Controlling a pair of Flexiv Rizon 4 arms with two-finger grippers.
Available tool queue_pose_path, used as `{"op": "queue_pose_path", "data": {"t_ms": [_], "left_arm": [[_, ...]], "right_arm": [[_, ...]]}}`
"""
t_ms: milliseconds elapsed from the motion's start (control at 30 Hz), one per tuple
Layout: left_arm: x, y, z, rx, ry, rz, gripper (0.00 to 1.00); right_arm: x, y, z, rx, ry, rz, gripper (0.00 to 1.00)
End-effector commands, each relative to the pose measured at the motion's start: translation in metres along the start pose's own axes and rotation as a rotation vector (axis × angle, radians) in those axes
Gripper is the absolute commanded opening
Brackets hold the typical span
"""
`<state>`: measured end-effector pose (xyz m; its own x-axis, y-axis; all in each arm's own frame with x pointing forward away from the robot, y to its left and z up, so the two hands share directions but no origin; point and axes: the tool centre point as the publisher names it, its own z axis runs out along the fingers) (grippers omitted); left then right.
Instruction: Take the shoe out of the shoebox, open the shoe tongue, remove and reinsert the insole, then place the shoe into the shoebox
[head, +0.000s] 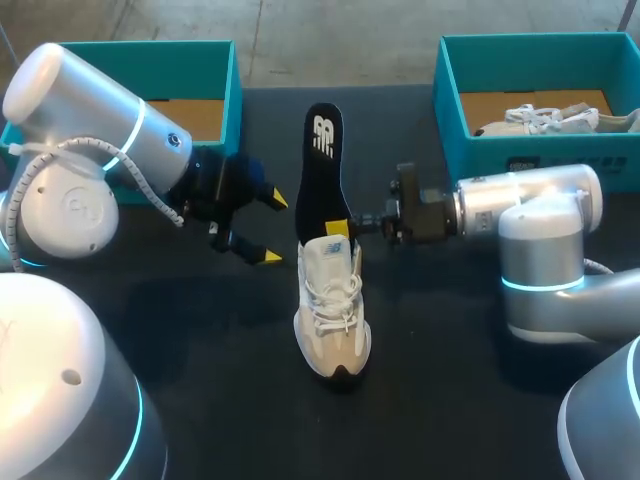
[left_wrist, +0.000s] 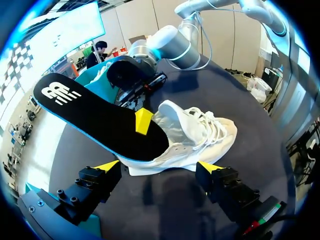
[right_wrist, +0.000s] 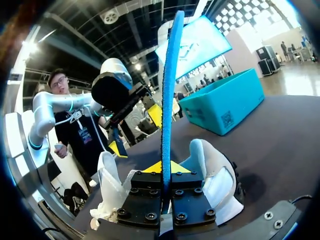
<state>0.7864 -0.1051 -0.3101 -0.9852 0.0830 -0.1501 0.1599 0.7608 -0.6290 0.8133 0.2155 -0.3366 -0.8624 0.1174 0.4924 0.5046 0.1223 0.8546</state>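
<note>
Right tool (right_wrist: 165, 169) is clenched on the insole (head: 322, 170), pinching its flat faces from both sides. The insole stands on edge between the fingers, one end tucked in the shoe (head: 333, 305) opening and the printed end free, sticking up above the tool. The shoe sits laces up on the tabletop (head: 470, 400), just under and ahead of the right tool. Left tool (head: 262, 228) is released with its jaws wide; shoe and insole are just ahead of it, not touching.

The insole is likely light, thin, floppy foam that buckles if pushed from the far end, so grip close to the shoe. The shoe is light with a soft upper and may slide. Brace it at the heel collar.
</note>
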Motion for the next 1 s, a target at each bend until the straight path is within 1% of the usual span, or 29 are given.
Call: {"op": "queue_pose_path", "data": {"t_ms": [33,400,600,700,833,867,900,1000], "left_arm": [[0.001,0.0,-0.001,-0.004,-0.001,0.0,1.0],[0.001,0.0,-0.001,-0.004,-0.001,0.0,1.0],[0.001,0.0,-0.001,-0.004,-0.001,0.0,1.0],[0.001,0.0,-0.001,-0.004,-0.001,0.0,1.0],[0.001,0.0,-0.001,-0.004,-0.001,0.0,1.0],[0.001,0.0,-0.001,-0.004,-0.001,0.0,1.0],[0.001,0.0,-0.001,-0.004,-0.001,0.0,1.0],[0.001,0.0,-0.001,-0.004,-0.001,0.0,1.0]], "right_arm": [[0.004,-0.007,0.0,-0.004,-0.005,0.014,0.0],[0.011,-0.019,0.001,0.011,0.018,0.097,0.0],[0.01,-0.025,0.001,0.02,0.026,0.131,0.0],[0.01,-0.025,0.001,0.016,0.029,0.138,0.0],[0.011,-0.02,0.0,0.019,0.019,0.135,0.0],[0.011,-0.018,0.0,0.02,0.017,0.134,0.13],[0.011,-0.018,0.0,0.023,0.015,0.133,0.18],[0.011,-0.016,0.001,0.027,0.013,0.131,0.27]]}}
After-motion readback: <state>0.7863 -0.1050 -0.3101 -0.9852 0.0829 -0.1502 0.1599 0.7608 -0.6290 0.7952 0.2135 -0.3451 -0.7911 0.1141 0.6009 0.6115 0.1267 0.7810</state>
